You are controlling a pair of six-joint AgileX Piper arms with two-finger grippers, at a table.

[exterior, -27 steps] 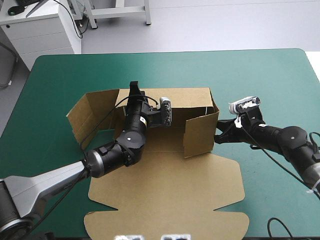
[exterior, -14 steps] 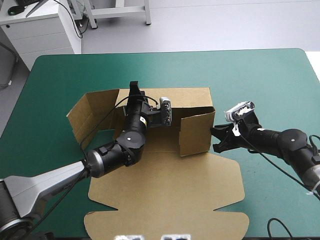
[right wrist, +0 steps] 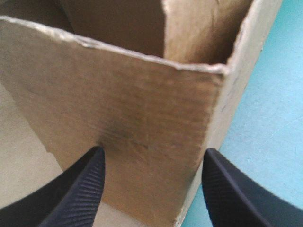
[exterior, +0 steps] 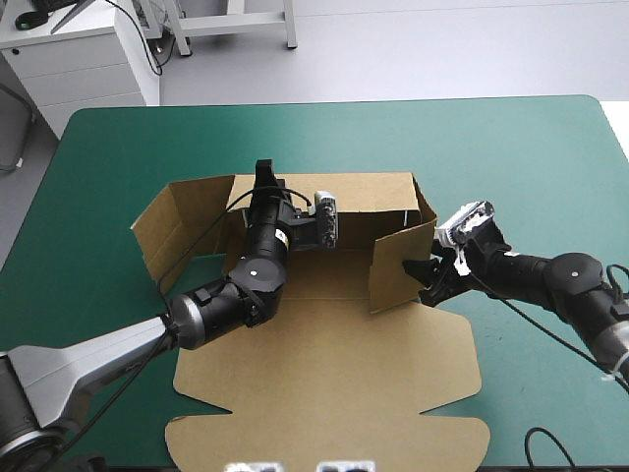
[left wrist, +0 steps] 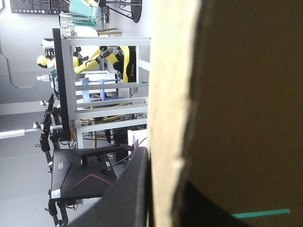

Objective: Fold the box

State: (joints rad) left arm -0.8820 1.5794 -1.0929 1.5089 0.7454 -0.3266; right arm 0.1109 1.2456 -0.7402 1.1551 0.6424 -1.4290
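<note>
The brown box [exterior: 324, 374] lies on the teal-green cover with its lid flat toward the front. Its back wall [exterior: 364, 192] stands raised, and a left flap [exterior: 172, 231] leans outward. My left gripper [exterior: 263, 175] is shut on the back wall's top edge. In the left wrist view that edge [left wrist: 165, 94] runs beside a black finger [left wrist: 128, 189]. The right flap [exterior: 398, 265] stands upright, turned inward. My right gripper [exterior: 421, 277] is open just outside it. In the right wrist view [right wrist: 154, 153] its fingers stand apart before the flap's face [right wrist: 142, 94].
My left arm [exterior: 211, 310] lies across the box's floor from the front left. The lid's scalloped front edge [exterior: 324, 433] reaches near the table's front edge. Teal-green cover [exterior: 531, 167] stretches to the right of and beyond the box.
My right gripper has opened from shut. The right flap swung further inward, then came back out toward the gripper. The left gripper has not moved.
</note>
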